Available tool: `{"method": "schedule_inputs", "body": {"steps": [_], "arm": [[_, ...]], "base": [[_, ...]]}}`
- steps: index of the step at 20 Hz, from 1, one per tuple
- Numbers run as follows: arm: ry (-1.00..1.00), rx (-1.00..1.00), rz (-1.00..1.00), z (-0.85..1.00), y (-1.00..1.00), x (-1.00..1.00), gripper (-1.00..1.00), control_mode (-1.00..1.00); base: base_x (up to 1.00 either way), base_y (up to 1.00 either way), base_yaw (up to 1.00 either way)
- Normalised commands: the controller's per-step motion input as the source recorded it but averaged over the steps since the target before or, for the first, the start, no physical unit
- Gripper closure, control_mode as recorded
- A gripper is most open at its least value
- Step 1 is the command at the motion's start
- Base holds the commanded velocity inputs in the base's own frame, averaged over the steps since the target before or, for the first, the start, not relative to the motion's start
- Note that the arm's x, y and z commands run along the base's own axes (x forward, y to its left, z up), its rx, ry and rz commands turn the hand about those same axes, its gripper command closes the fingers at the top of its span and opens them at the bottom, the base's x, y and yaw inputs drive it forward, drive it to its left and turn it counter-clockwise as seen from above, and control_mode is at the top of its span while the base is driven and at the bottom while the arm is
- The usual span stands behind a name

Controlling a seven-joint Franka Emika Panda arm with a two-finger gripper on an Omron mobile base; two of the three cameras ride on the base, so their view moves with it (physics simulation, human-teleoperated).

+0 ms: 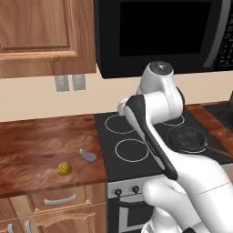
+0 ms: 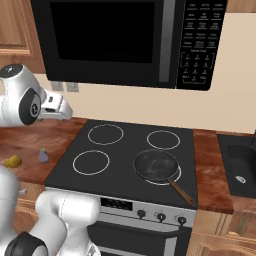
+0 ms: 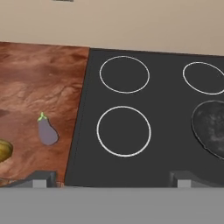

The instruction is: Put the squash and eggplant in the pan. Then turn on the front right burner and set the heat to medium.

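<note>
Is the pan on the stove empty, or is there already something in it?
Empty. The pan shows only its bare dark base; the eggplant and squash lie on the wooden counter.

You had the squash [image 1: 64,169], a small round yellow-olive ball, resting on the wooden counter left of the cooktop, near the front edge. The eggplant [image 1: 88,156], small, glossy purple with a green stem cap, lay on its side just beside the squash, toward the cooktop, the two apart. The pan [image 2: 156,165], round, shallow, dark grey and empty, sat on the front right burner [image 2: 174,179], covering most of its white ring; its thin brown handle pointed toward the front right corner.
</note>
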Motion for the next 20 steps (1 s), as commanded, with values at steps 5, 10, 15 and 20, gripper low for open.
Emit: {"method": "schedule_inputs", "body": {"steps": [5, 10, 15, 20], "arm": [[0.01, 0.01, 0.02, 0.00, 0.30, -0.28, -1.00, -1.00], [0.08, 0.02, 0.06, 0.00, 0.47, -0.02, -1.00, -1.00], [0.12, 0.03, 0.10, -0.05, 0.41, 0.00, -1.00, -1.00], [0.08, 0.08, 0.10, -0.09, 0.23, 0.01, -1.00, -1.00]], "base": [[0.00, 0.00, 0.00], [0.00, 0.00, 0.00], [0.00, 0.00, 0.00], [0.00, 0.00, 0.00]]}}
